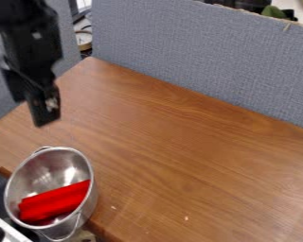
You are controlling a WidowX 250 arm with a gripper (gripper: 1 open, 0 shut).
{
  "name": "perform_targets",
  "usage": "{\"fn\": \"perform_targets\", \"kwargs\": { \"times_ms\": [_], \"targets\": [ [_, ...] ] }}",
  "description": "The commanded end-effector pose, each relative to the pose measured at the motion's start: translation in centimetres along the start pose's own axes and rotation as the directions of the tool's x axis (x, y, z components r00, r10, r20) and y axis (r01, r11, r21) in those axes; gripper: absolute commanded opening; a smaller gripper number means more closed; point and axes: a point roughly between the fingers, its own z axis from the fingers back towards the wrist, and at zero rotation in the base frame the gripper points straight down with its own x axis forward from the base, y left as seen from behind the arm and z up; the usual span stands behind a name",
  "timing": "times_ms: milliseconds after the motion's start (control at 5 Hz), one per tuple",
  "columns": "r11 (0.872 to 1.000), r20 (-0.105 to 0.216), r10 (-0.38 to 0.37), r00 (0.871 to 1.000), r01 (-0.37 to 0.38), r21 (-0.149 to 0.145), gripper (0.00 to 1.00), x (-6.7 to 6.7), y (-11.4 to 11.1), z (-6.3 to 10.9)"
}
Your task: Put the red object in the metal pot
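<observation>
red object: lies inside the pot, across the bottom, tilted a bit, one end toward the pot's right wall
pot: sits at the near-left corner of the desk, close to the front edge, upright
tool: hangs above and behind the pot, pointing down, well clear of the rim; fingers apart, nothing between them, holds nothing
step in hand: judged as post-release; bar is in the pot and the tool is empty, so the placing looks done
progress: task looks complete, as far as this view shows
next move: likely only to clear away from the pot; calls for nothing precise, just keep off the rim so the pot does not slide or tip off the near edge
risk: pot is near the desk's corner, a knock could push it over
red object look: bright red, long bar, rounded ends, smooth, matte to slight sheen; material cannot tell, maybe plastic
pot look: shiny silver metal, round, deep bowl, rolled rim, reflective inner wall picking up red; handles not clear here
desk: brown wood-grain top, smooth, flat, bare apart from the pot
backdrop: grey-blue fabric partition, rough woven texture, stands along the far edge
arm: black, blocky, blurred at upper left
</observation>
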Motion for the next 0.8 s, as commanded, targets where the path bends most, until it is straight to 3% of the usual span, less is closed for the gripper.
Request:
{"fn": "perform_targets", "kwargs": {
  "times_ms": [0,200,400,600],
  "targets": [
    [0.994,0.023,-0.106,0.994,0.106,-0.003,1.00,1.1,-1.7,0.7],
    [0.984,0.029,-0.179,0.984,0.179,-0.013,0.00,1.1,-2.6,1.2],
    [0.965,0.037,-0.260,0.965,0.261,-0.035,1.00,1.4,-3.7,1.2],
    [0.869,0.035,-0.491,0.871,0.492,-0.051,1.00,1.0,-2.5,1.1]
  ]
}}
